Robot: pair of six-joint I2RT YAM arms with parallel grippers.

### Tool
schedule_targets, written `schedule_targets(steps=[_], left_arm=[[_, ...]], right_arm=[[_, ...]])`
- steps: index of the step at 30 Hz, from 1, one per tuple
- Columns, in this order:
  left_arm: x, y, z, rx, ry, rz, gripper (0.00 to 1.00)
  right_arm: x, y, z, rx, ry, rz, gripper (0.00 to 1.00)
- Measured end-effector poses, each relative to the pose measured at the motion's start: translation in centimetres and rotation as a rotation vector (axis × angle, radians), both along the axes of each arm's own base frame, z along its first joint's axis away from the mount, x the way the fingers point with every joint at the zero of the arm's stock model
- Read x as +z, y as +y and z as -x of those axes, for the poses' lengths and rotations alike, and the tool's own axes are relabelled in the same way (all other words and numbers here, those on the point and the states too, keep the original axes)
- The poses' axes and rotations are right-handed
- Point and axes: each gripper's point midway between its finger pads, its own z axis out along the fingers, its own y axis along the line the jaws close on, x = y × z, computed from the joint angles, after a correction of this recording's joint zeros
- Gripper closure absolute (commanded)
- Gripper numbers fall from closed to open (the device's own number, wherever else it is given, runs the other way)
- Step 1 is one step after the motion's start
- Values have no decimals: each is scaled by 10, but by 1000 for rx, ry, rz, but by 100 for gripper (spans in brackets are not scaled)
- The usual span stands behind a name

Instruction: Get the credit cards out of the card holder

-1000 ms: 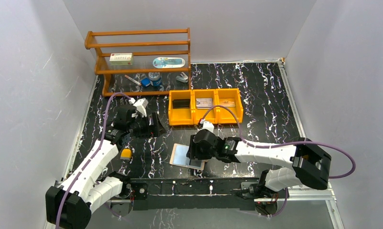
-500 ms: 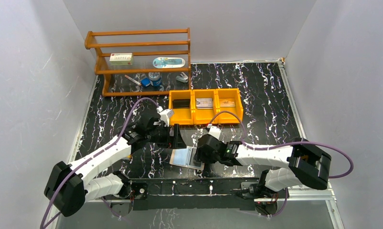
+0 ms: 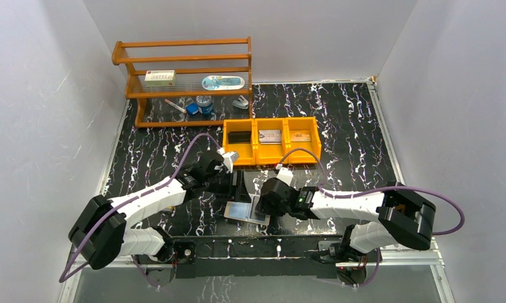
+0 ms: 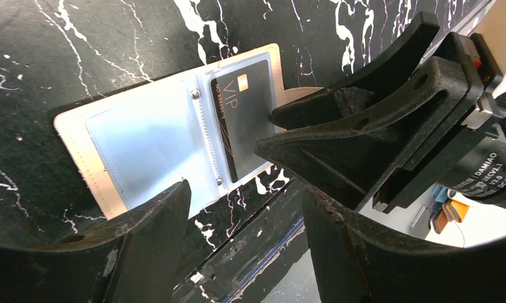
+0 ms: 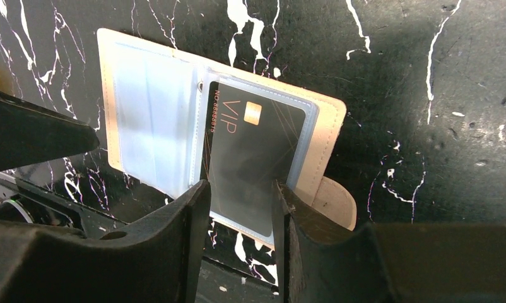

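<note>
The tan card holder lies open on the table near the front edge, its clear sleeves facing up. A black credit card marked VIP sits in the right sleeve; it also shows in the left wrist view. The left sleeve looks empty. My right gripper is open with a narrow gap, its fingers straddling the near edge of the black card's sleeve. My left gripper is open wide just above the holder's far side, facing the right gripper.
An orange three-compartment tray stands just behind the grippers, holding a black card, a grey-silver card and a brownish card. A wooden rack with small items stands at the back left.
My left arm has swung right from the left side of the table to the card holder. My right gripper has stayed over the holder, shifting slightly.
</note>
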Motion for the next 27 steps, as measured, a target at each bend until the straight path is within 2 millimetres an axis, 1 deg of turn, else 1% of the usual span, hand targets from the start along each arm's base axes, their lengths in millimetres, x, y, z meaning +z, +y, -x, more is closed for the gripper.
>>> schedule_targets(steps=[3, 8, 14, 20, 27], left_arm=[[-4, -3, 3, -16, 9, -5, 40], [-20, -5, 10, -34, 52, -43, 45], [-31, -7, 16, -41, 91, -66, 53], [-30, -18, 8, -22, 92, -32, 58], [-44, -20, 8, -9, 128, -54, 60]], right_arm=[[0, 0, -1, -12, 1, -4, 51], [0, 0, -2, -25, 1, -11, 52], [-1, 1, -3, -38, -1, -26, 52], [0, 0, -4, -53, 2, -41, 53], [0, -6, -4, -58, -1, -33, 52]])
